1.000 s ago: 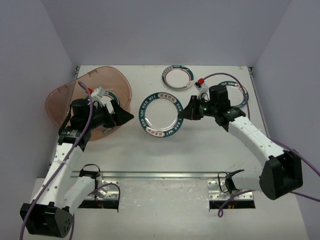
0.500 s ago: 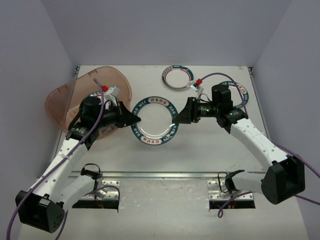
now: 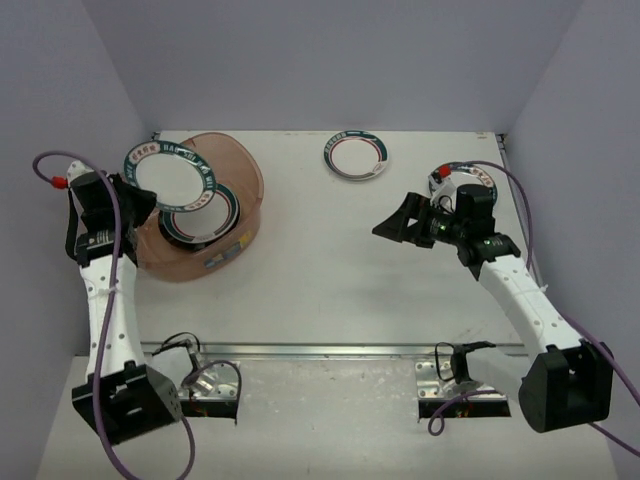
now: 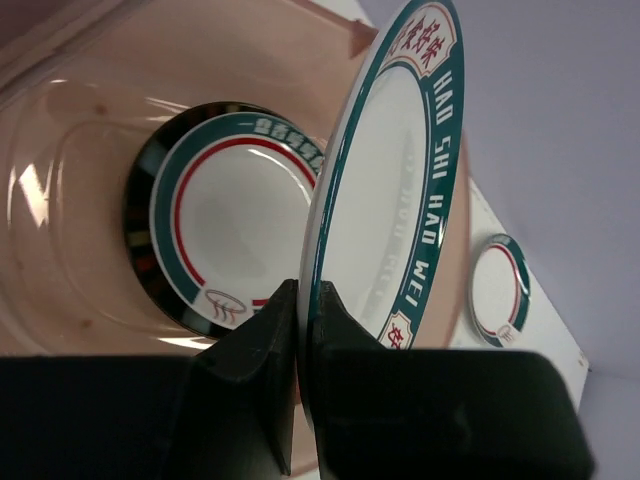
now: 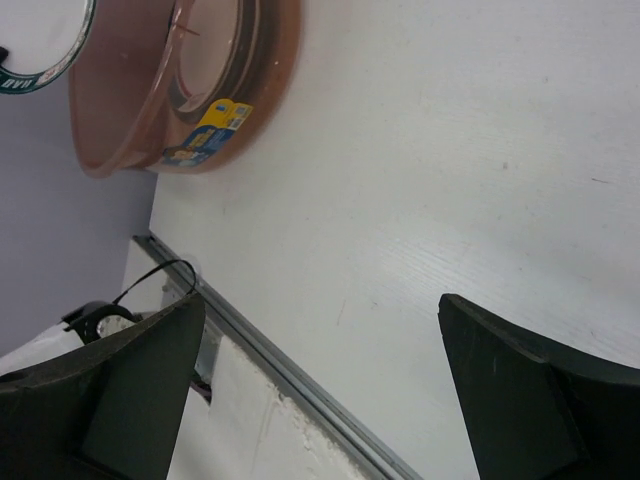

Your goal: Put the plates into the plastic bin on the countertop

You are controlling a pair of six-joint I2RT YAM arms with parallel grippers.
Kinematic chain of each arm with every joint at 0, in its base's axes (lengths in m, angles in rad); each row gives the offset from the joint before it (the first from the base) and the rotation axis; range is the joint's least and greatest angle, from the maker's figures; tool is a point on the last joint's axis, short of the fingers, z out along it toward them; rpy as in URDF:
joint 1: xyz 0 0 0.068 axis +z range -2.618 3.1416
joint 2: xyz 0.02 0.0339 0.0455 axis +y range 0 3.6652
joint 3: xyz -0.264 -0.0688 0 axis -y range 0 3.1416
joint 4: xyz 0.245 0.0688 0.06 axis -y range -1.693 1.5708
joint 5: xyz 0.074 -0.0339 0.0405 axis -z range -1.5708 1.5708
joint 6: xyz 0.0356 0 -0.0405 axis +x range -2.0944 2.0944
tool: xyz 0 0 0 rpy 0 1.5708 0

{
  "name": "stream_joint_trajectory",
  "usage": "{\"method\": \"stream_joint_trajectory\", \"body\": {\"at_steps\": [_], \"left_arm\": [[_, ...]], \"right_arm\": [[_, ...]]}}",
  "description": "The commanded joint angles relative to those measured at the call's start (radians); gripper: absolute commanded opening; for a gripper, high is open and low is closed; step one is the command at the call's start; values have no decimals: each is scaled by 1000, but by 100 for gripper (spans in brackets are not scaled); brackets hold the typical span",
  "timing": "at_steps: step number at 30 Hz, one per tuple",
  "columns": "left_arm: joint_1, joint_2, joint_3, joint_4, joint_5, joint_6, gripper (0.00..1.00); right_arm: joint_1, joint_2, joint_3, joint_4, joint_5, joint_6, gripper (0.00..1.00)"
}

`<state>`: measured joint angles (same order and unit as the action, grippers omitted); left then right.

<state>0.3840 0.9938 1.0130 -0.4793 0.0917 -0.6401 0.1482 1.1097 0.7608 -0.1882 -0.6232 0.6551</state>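
Holding item one, a large teal-rimmed plate (image 3: pixel 170 178) with red panels and white lettering on its border: left gripper (image 4: pixel 305 300), jaws clamped on the plate's rim. The plate is lifted clear and tilted over the left side of the plastic bin (image 3: pixel 243 160). Item two, the bin itself: translucent pinkish-brown, standing at the far left of the countertop (image 3: pixel 320 270), with a label on its near wall (yellow and blue in the right wrist view). Item three, stacked plates (image 3: pixel 200 218) lying flat inside the bin, a white one with teal and red rings on top of a dark-rimmed one. Item four, small plate (image 3: pixel 355 155), teal-rimmed, flat on the countertop at the far centre, well apart from the bin. Item five, another ringed plate (image 3: pixel 480 180) at the far right, partly hidden behind the right arm. Right gripper (image 3: pixel 392 218): fingers spread wide, grasping nothing, above bare countertop right of centre. Metal rail (image 3: pixel 320 350) along the near edge.
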Motion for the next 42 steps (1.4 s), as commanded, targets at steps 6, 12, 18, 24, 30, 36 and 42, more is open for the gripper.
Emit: {"method": "stream_joint_trajectory", "body": {"at_steps": [6,12,18,24,30,36,42], "left_arm": [[91,236,-60,211,156,-42,2],[74,317,-108,280,192,-60,45],[20,351,-47,121,34,-29,100],[-30,473,11,-2,-54,-9,100],[-109,521,43,-103,-182,-21,100],[-115,456,113,-246,-358,-35,100],[-128,304,137,-248,-270,94,100]], "right_arm": [[-45,-53,-36,18,67,-42,99],[-47,-48,-64,44,82,-46,99],[-47,3,-25,-30,118,-59,99],[-47,-2,-26,-49,231,-35,99],[-47,-5,-26,-45,257,-31,99],[-47,37,-17,-42,275,-23,99],[-47,205,15,75,260,44,99]]}}
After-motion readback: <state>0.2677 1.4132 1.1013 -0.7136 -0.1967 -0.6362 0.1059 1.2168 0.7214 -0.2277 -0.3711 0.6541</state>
